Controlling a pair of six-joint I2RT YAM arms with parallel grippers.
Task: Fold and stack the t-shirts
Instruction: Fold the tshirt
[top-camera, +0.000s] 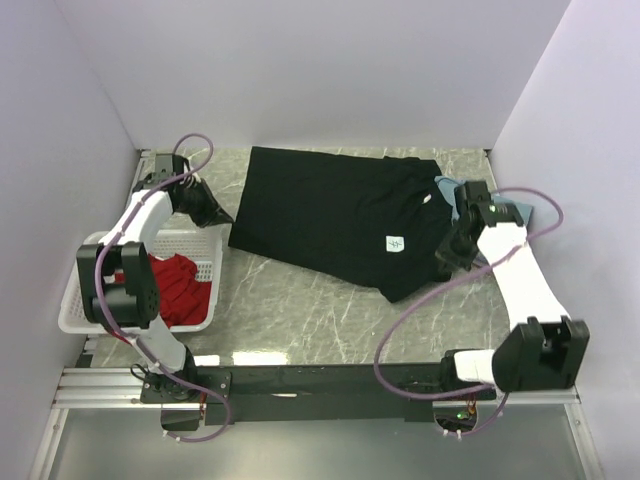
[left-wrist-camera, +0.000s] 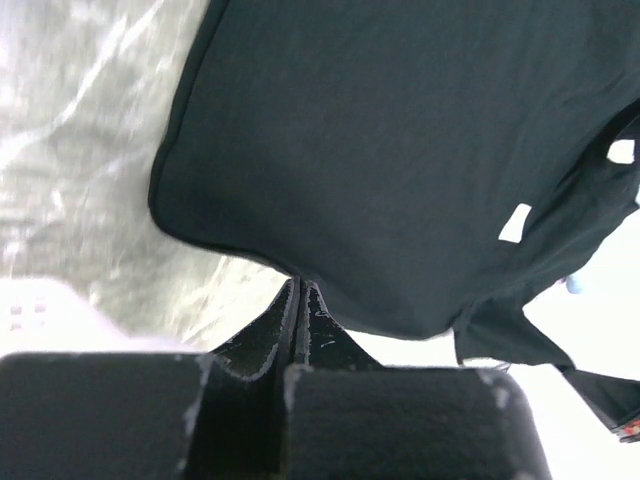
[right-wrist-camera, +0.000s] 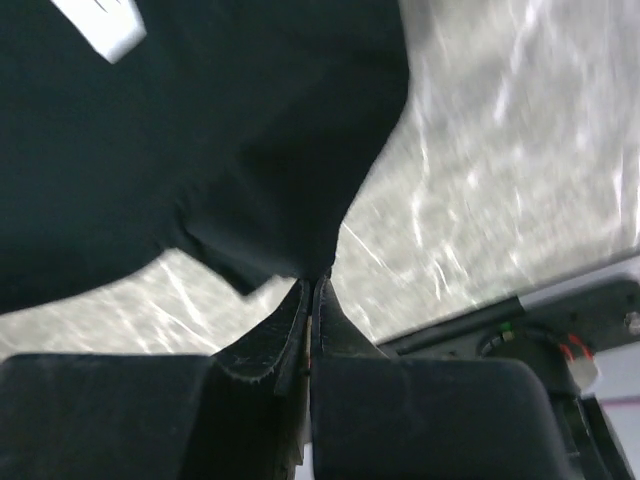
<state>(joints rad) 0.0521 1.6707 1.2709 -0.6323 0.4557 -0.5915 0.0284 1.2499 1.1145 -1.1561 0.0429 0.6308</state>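
A large black t-shirt (top-camera: 330, 215) lies spread across the marble table, its small white square mark (top-camera: 396, 243) toward the near right. My left gripper (top-camera: 222, 214) is shut on the shirt's left edge; in the left wrist view the fingers (left-wrist-camera: 300, 285) pinch the hem of the black t-shirt (left-wrist-camera: 400, 150). My right gripper (top-camera: 447, 255) is shut on its right edge, where the fingers (right-wrist-camera: 317, 282) clamp a fold of the black t-shirt (right-wrist-camera: 200, 130). A red t-shirt (top-camera: 182, 288) lies in the basket. A dusty-blue t-shirt (top-camera: 452, 188) peeks out behind the right gripper.
The white latticed basket (top-camera: 205, 265) stands at the table's left edge, beside the left arm. A black rail (top-camera: 330, 380) runs along the near edge, and it also shows in the right wrist view as the rail (right-wrist-camera: 560, 320). Walls close in the back and both sides.
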